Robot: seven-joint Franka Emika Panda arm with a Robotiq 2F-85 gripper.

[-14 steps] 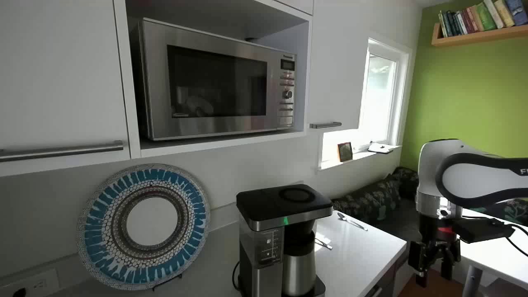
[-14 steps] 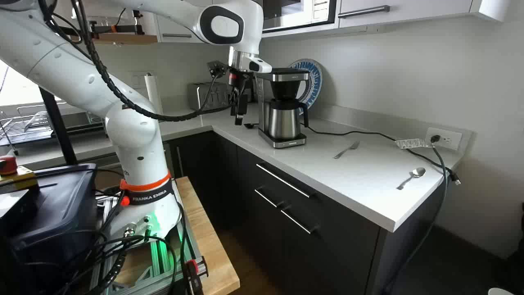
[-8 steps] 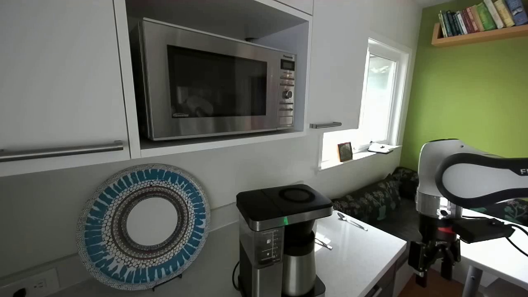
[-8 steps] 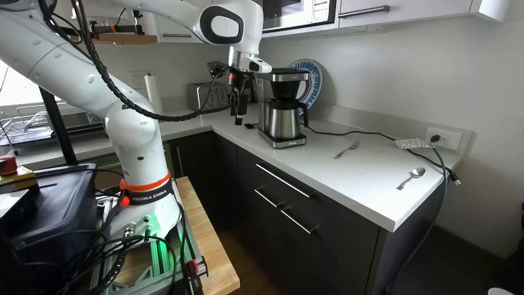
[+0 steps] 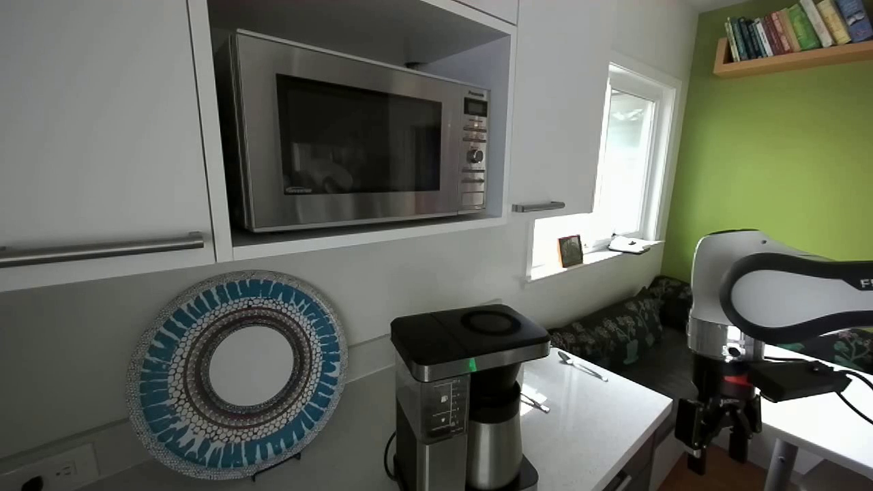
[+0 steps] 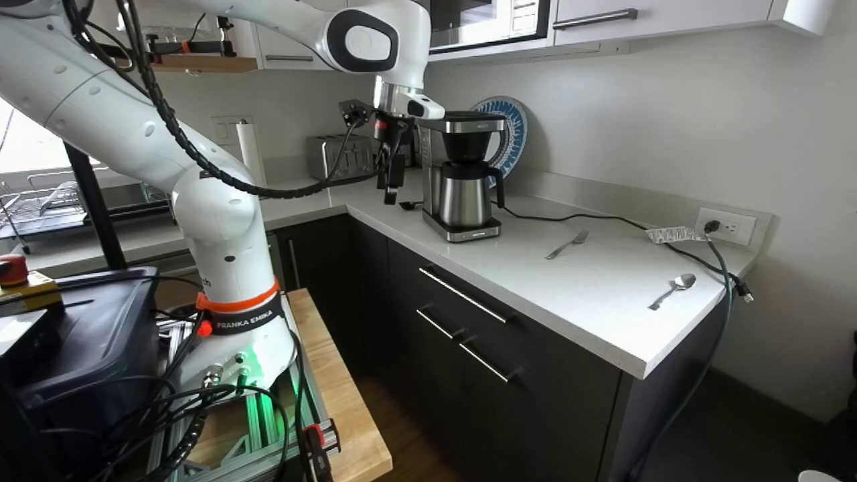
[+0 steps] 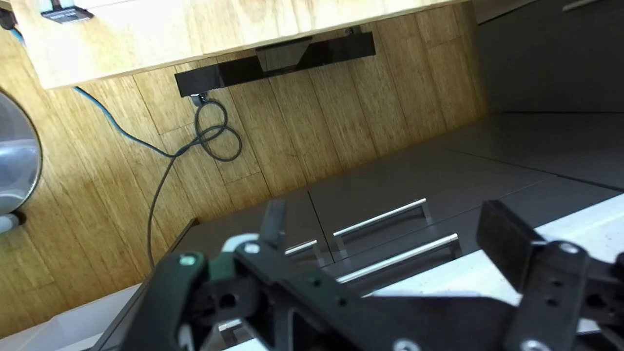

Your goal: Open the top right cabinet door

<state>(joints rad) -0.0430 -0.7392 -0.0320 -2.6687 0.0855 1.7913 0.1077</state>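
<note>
- Your tool (image 5: 717,455) is pointing downward, its fingers (image 7: 506,243) standing apart.
- The top right cabinet door (image 5: 556,109) is sitting closed beside the microwave (image 5: 361,136), well away from your tool.

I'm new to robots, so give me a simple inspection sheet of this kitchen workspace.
Surface: pale countertop, carrying a coffee maker.
Job's things: top right cabinet door, seemingly shut; its bar handle is untouched.
Clutter: fork and spoon on the countertop.
Gripper: open, holding nothing.
Cables: black cord along the countertop; gray cord hanging from the wall outlet; looped cable on the wooden floor.
Surroundings: microwave beside the door, toaster, window.
</note>
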